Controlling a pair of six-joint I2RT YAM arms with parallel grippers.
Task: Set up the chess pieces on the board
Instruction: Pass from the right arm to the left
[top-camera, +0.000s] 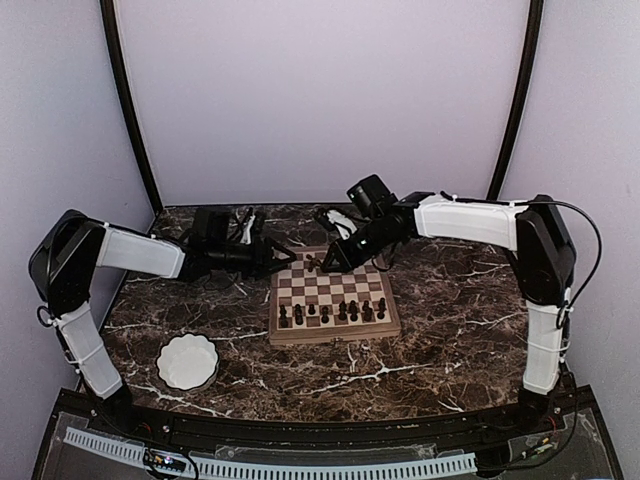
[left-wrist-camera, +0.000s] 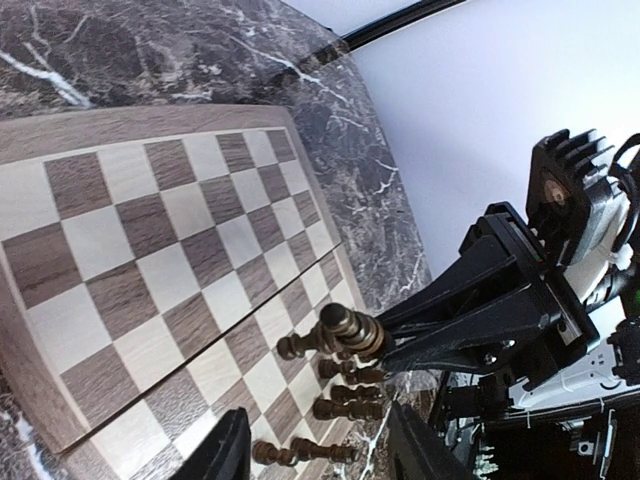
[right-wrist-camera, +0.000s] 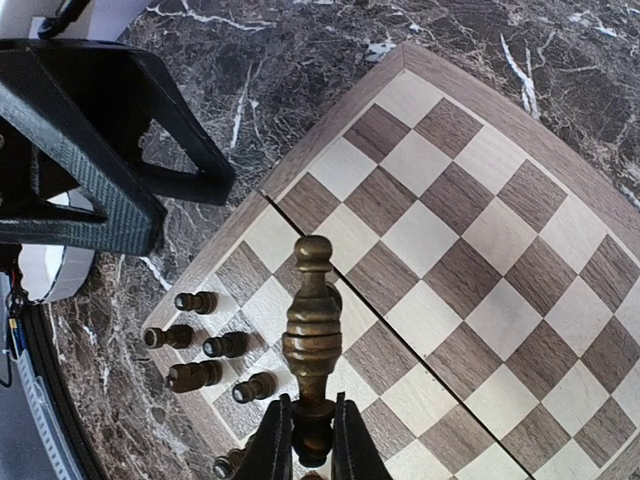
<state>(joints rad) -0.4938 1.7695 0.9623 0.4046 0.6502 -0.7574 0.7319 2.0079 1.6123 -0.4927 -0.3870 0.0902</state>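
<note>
The wooden board (top-camera: 335, 336) lies mid-table, with several dark chess pieces (top-camera: 340, 312) standing along its near rows. My right gripper (right-wrist-camera: 312, 440) is shut on the head of one brown chess piece (right-wrist-camera: 312, 330) with another stuck to its base and holds them above the board's (right-wrist-camera: 470, 240) far left part. In the left wrist view the same held pieces stick out from the right gripper (left-wrist-camera: 385, 340), over the standing pieces (left-wrist-camera: 345, 400). My left gripper (left-wrist-camera: 320, 455) hangs open at the board's far left corner with nothing between its fingers, close to the right gripper (top-camera: 325, 262).
A white scalloped bowl (top-camera: 188, 362) sits on the dark marble table at the front left. The two grippers almost meet over the board's far edge; the left gripper's black fingers (right-wrist-camera: 190, 150) fill the upper left of the right wrist view.
</note>
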